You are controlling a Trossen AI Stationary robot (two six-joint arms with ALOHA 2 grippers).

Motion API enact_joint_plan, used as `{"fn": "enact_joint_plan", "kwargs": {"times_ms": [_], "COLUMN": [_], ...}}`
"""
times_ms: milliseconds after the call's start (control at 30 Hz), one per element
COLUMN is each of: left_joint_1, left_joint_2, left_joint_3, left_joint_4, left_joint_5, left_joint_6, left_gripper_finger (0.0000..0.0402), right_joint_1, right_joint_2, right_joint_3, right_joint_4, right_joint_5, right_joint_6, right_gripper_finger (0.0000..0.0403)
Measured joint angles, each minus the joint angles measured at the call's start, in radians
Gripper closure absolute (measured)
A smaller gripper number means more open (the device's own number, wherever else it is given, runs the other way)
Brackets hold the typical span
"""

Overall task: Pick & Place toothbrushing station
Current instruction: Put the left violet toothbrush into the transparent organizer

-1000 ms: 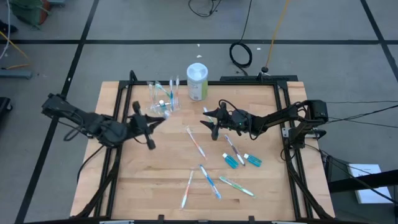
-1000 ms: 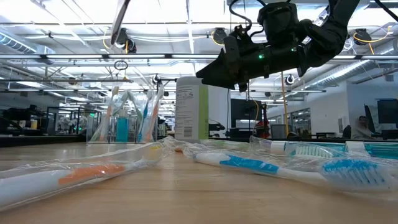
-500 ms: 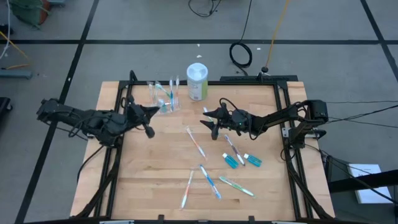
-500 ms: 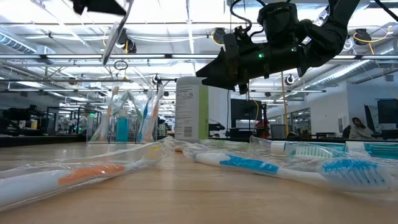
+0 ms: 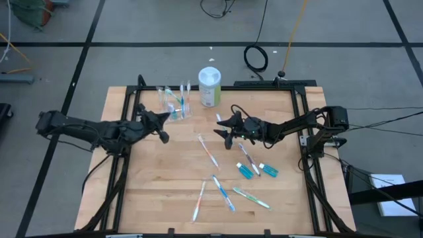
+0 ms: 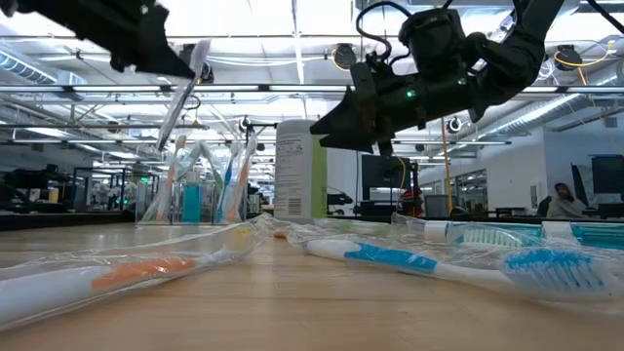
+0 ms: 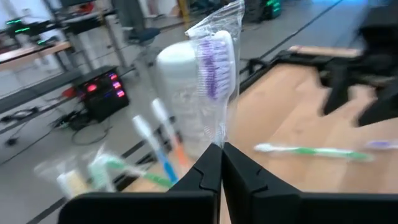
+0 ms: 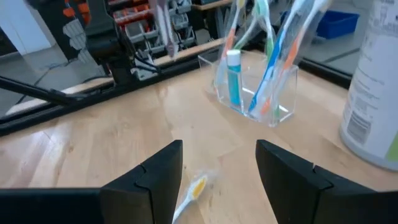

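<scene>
1. The left gripper (image 5: pixel 160 119) hangs above the table (image 5: pixel 165 192) just beside the clear cup (image 5: pixel 173 102), its fingers clamped on a wrapped toothbrush (image 7: pixel 214 68) with purple bristles.
2. That toothbrush stands upright in the grip, bristle end up, clear of the table.
3. The cup sits near the table's far edge, next to a white and green canister (image 5: pixel 209 86), and holds several toothbrushes and a blue tube (image 8: pixel 234 78).
4. The right gripper (image 5: pixel 223 128) hovers over the middle of the table with its fingers half open and nothing between them.
5. More wrapped toothbrushes (image 5: pixel 209 153) and two blue tubes (image 5: pixel 258 170) lie loose on the table.
</scene>
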Motion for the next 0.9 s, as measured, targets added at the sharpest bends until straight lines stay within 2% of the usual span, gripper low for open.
{"fn": "enact_joint_plan", "kwargs": {"times_ms": [233, 467, 667, 900], "left_joint_1": [0.111, 0.198, 0.279, 0.363], "left_joint_2": [0.0, 0.002, 0.004, 0.063], "left_joint_3": [-0.055, -0.059, -0.059, -0.059], "left_joint_4": [0.004, 0.005, 0.004, 0.007], "left_joint_5": [-0.016, -0.017, -0.018, -0.02], "left_joint_6": [-0.061, -0.061, -0.062, -0.062], "left_gripper_finger": [0.0396, 0.0387, 0.0397, 0.0398], "right_joint_1": [0.0, 0.0, 0.0, 0.0], "right_joint_2": [0.0, 0.0, 0.0, 0.0], "right_joint_3": [0.0, 0.0, 0.0, 0.0], "right_joint_4": [-0.021, -0.027, -0.054, -0.082], "right_joint_5": [0.0, 0.0, 0.0, 0.0], "right_joint_6": [0.021, 0.041, 0.076, 0.076], "right_gripper_finger": [0.0204, 0.0204, 0.0204, 0.0204]}}
